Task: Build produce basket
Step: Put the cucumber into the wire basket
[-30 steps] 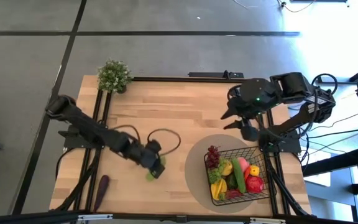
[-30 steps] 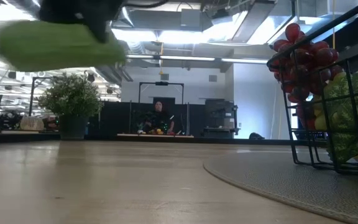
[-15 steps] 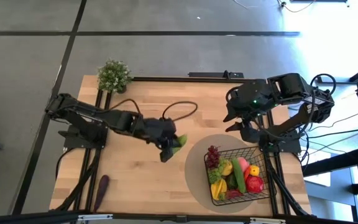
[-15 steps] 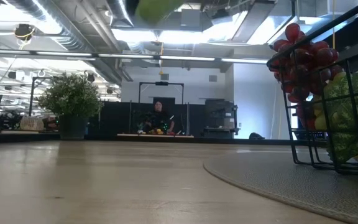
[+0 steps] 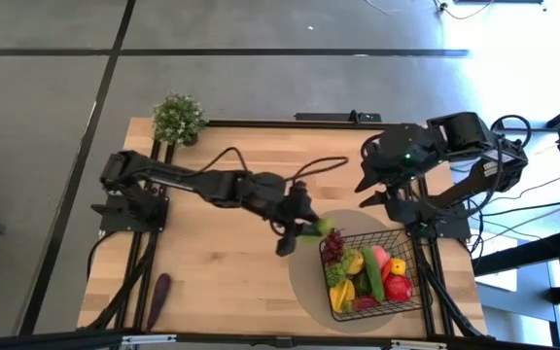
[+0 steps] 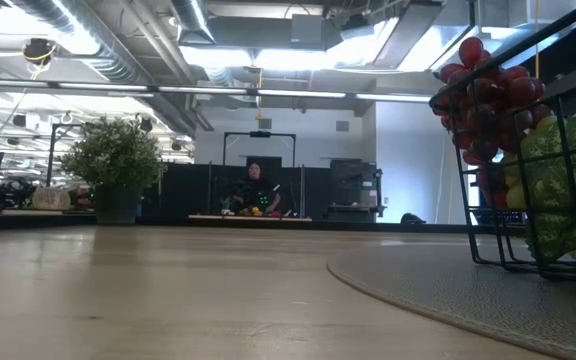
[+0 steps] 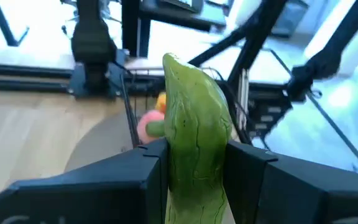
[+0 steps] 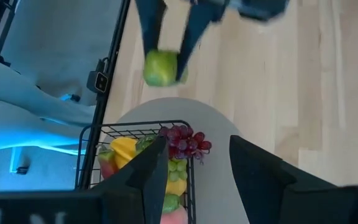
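While the right end effector point(image 5: 375, 194) is held empty and part open, a green cucumber point(image 7: 194, 140) is clamped in the left end effector point(image 5: 304, 229) beside the basket point(image 5: 408, 292).

Grey floor point(image 5: 261, 87), ceiling lights point(image 6: 298, 60) — exposed ducts point(image 6: 98, 40)

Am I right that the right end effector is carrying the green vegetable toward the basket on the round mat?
Not quite: the left end effector carries the green vegetable toward the basket on the round mat, as the high view shows. The right end effector holds nothing.
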`<state>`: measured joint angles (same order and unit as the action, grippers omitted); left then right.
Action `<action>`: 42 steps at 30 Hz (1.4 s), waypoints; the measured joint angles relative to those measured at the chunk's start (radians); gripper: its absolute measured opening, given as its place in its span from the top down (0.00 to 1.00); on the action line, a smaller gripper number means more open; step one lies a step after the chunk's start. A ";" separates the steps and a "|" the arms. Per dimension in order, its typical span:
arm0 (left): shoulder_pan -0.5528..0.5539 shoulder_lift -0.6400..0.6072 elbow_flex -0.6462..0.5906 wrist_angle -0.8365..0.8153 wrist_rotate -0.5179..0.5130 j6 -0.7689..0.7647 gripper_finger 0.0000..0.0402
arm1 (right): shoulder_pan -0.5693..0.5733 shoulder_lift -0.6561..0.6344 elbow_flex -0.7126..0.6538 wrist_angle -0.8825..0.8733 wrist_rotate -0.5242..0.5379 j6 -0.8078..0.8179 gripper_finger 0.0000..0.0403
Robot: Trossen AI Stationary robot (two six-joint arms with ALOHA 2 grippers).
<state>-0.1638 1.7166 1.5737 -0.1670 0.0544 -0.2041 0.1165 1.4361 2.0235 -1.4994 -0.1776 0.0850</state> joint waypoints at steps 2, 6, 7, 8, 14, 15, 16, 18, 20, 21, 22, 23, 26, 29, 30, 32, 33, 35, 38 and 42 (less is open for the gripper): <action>0.016 0.036 0.012 0.059 0.047 0.022 0.79 | 0.000 -0.012 0.000 0.005 0.000 -0.013 0.60; 0.034 0.136 0.055 0.201 0.140 0.032 0.79 | 0.000 -0.036 0.000 0.015 0.000 -0.012 0.60; 0.034 0.165 0.069 0.247 0.162 0.032 0.79 | 0.000 -0.042 0.000 0.016 0.000 -0.013 0.60; 0.034 0.185 0.077 0.266 0.180 0.031 0.79 | 0.000 -0.050 0.000 0.016 0.000 -0.014 0.60; 0.017 0.326 0.159 0.339 0.299 0.025 0.79 | 0.000 -0.096 0.000 0.055 0.000 -0.012 0.60; 0.014 0.346 0.175 0.351 0.323 0.028 0.79 | 0.000 -0.099 0.000 0.063 0.000 -0.011 0.60; 0.009 0.366 0.190 0.366 0.351 0.030 0.79 | 0.000 -0.105 0.000 0.075 0.000 -0.011 0.60; 0.006 0.407 0.214 0.423 0.394 0.030 0.79 | 0.000 -0.109 0.000 0.090 0.000 -0.011 0.60; 0.007 0.437 0.227 0.455 0.421 0.030 0.79 | 0.000 -0.112 0.000 0.105 0.000 -0.011 0.60; 0.007 0.449 0.230 0.457 0.426 0.028 0.79 | 0.000 -0.111 0.000 0.106 0.000 -0.011 0.60; 0.009 0.457 0.233 0.456 0.427 0.029 0.79 | 0.000 -0.111 0.000 0.106 0.000 -0.011 0.60; 0.011 0.459 0.234 0.449 0.424 0.031 0.79 | 0.000 -0.110 0.000 0.106 0.000 -0.009 0.60; 0.015 0.456 0.232 0.444 0.416 0.038 0.79 | 0.000 -0.110 0.000 0.109 0.000 0.011 0.60; 0.014 0.456 0.227 0.430 0.411 0.059 0.79 | 0.000 -0.110 0.000 0.116 0.001 0.017 0.60; 0.012 0.456 0.227 0.427 0.409 0.059 0.79 | 0.000 -0.110 0.000 0.116 0.001 0.017 0.60; 0.007 0.456 0.227 0.423 0.403 0.059 0.79 | 0.000 -0.110 0.000 0.121 0.000 0.018 0.60; 0.005 0.456 0.227 0.417 0.398 0.058 0.79 | 0.000 -0.110 0.000 0.122 0.000 0.018 0.60; 0.004 0.456 0.227 0.401 0.398 0.057 0.77 | 0.000 -0.110 0.000 0.122 0.000 0.018 0.60; 0.006 0.456 0.226 0.388 0.395 0.053 0.73 | 0.000 -0.110 0.000 0.122 0.001 0.019 0.60; 0.005 0.456 0.226 0.374 0.394 0.048 0.69 | 0.000 -0.110 0.000 0.122 0.000 0.019 0.60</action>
<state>-0.1585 2.1723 1.8000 0.2069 0.4480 -0.1557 0.1162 1.3258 2.0235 -1.3777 -0.1772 0.1043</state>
